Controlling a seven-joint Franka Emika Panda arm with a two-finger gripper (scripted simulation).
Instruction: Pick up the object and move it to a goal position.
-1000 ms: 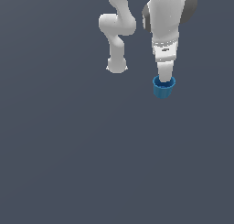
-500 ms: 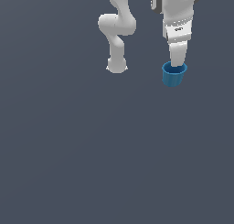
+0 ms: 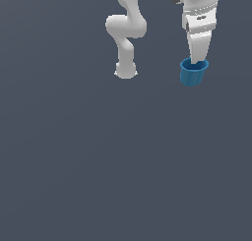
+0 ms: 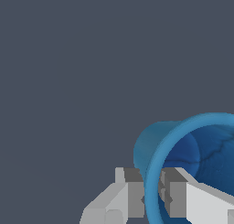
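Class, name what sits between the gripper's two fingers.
The blue cup's rim wall: the wrist view shows one finger outside it, the other inside.

The blue cup point(image 4: 183, 147) runs off the wrist view's edge — its far rim unseen. One gripper point(image 3: 198, 63) tip (exterior view) reaches inside it.

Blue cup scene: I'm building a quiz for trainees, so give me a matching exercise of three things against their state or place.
Things:
1. blue cup
2. gripper
3. arm base

States or places:
A. standing on the floor, toward the exterior view's left of the cup
B. pinched by its rim, one finger inside and one outside
C. closed on a thin wall

Pairs: 1-B, 2-C, 3-A
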